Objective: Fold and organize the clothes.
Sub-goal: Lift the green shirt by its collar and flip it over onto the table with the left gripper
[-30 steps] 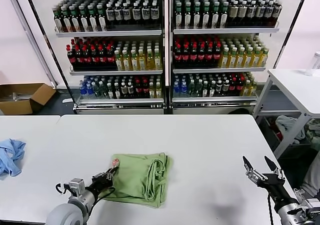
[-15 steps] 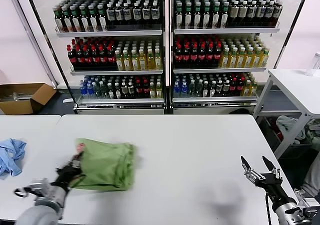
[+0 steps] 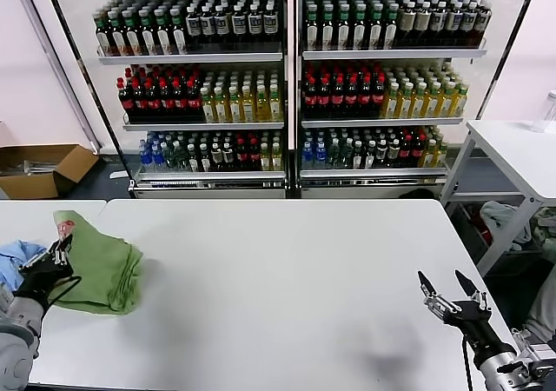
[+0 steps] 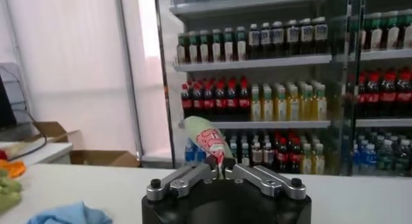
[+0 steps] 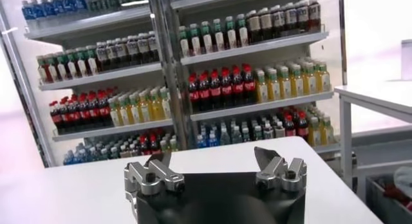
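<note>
The folded light green polo shirt [image 3: 97,265] hangs over the white table [image 3: 287,278] at its far left edge, a bit of its red-and-white print showing at the pinched corner. My left gripper [image 3: 59,250] is shut on that corner of the shirt. In the left wrist view the gripper [image 4: 220,172] pinches a fold of green fabric with the print [image 4: 209,141] sticking up between the fingers. My right gripper [image 3: 447,285] is open and empty, well above the table's front right corner; in the right wrist view the gripper [image 5: 215,161] has its jaws wide apart.
A light blue cloth [image 3: 12,259] lies on the adjoining table just left of the shirt; it also shows in the left wrist view [image 4: 64,214]. Shelves of bottles [image 3: 287,87] stand behind. A second white table [image 3: 517,152] is at the right. A cardboard box [image 3: 39,169] sits on the floor.
My left gripper has lifted and carried the folded shirt from the table's front middle to above its far left edge, beside the blue cloth. The right gripper has barely moved.
</note>
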Robot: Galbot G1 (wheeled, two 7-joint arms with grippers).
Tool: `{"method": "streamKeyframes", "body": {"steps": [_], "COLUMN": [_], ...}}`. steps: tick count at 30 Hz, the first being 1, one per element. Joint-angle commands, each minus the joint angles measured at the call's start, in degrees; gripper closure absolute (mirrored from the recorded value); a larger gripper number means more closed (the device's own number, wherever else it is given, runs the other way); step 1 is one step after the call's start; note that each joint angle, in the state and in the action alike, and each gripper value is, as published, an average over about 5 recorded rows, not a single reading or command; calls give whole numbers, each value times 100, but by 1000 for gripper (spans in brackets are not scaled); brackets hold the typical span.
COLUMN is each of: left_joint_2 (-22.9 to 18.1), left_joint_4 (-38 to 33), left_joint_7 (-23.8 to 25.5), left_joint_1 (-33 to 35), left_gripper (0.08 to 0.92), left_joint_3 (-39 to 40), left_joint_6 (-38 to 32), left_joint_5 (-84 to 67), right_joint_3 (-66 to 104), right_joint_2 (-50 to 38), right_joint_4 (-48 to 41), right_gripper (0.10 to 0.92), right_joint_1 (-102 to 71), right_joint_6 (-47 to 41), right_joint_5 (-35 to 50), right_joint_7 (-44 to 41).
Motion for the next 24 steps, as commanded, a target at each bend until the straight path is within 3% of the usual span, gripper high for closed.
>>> {"method": "streamKeyframes", "body": {"steps": [1, 8, 15, 20, 24], "left_joint_2": [-195, -1158, -1917, -1948, -1851], "left_joint_4": [-381, 194, 592, 486, 358], "left_joint_7": [-757, -2217, -2379, -2581, -2307], "left_joint_1": [-1142, -2155, -2637, -2812, -2727], "left_gripper": [892, 892, 892, 892, 892], "left_joint_3": [2650, 4804, 5143, 4967, 4911], "left_joint_6": [486, 62, -350, -573, -576], "left_joint_5": [331, -1079, -1951, -2745, -2978], "right_joint_3": [53, 22, -61, -150, -369], "right_joint_2": [75, 258, 283, 244, 163], "right_joint_4": [66, 302, 526, 643, 668], "right_gripper": [203, 203, 203, 203, 203], "right_joint_1": [-108, -331, -487, -486, -383], "right_joint_6": [24, 15, -7, -87, -200], "right_joint_5": [1, -174, -364, -450, -546], "right_joint_7": [-6, -31, -39, -25, -3]}}
